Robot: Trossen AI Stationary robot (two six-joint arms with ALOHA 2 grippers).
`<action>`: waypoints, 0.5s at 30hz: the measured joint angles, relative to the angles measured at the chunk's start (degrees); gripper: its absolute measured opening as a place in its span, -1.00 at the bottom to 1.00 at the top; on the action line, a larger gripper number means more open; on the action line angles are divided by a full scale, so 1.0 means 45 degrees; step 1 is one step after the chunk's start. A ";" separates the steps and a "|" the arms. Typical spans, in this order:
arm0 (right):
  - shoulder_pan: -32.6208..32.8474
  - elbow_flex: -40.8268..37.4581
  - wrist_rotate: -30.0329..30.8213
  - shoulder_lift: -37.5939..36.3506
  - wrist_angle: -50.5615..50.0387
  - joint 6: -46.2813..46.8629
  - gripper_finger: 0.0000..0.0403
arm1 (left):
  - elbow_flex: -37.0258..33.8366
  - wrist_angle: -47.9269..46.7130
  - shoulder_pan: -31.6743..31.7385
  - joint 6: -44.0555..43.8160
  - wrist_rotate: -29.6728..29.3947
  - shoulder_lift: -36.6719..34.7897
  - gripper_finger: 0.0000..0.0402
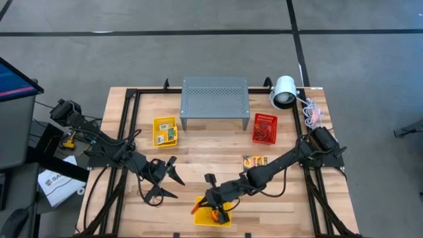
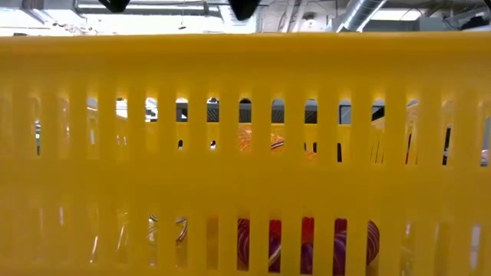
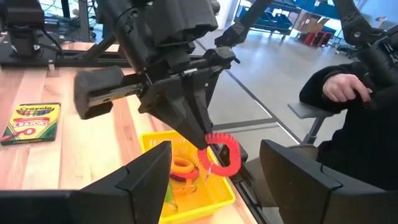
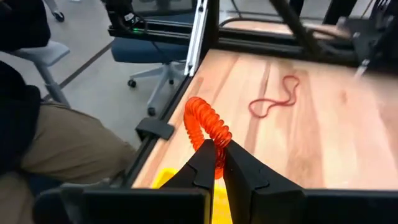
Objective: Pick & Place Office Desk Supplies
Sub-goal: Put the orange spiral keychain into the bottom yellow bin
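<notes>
My right gripper (image 1: 211,200) hangs over a small yellow basket (image 1: 225,221) at the table's near edge, shut on a red-orange spiral coil band (image 3: 225,154). The basket (image 3: 194,198) holds more coloured bands (image 3: 181,167). My left gripper (image 1: 173,186) stands open just left of the basket, with nothing between its fingers. A red rubber-band loop (image 4: 277,99) lies flat on the wood. One crayon box (image 1: 254,160) lies flat on the table, and another (image 1: 165,131) rests in a yellow tray farther back. My right gripper pinches the coil band at one spot of its loop (image 4: 213,144) between its two fingertips. The fingers slant down from the table's right. The rest of the loop (image 3: 229,163) hangs free below the fingertips, clear of the basket.
A grey perforated stand (image 1: 215,102) sits at the back centre, with a white lamp (image 1: 284,91) to its right. A red basket (image 1: 264,127) stands in front of the lamp. A seated person (image 3: 354,112) is close beyond the table's near edge. The low view is filled by the yellow basket's wall (image 2: 245,115).
</notes>
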 joint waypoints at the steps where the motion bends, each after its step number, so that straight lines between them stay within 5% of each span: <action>1: 0.0062 -0.0003 0.0006 0.0000 -0.0104 0.0226 -0.92 | 0.0000 -0.0012 0.0000 0.0000 0.0000 0.0000 0.20; 15: 0.0611 0.0000 0.0085 0.0044 -0.2516 0.3315 -0.92 | 0.0000 -0.0028 0.0005 0.0665 -0.0083 0.0000 0.20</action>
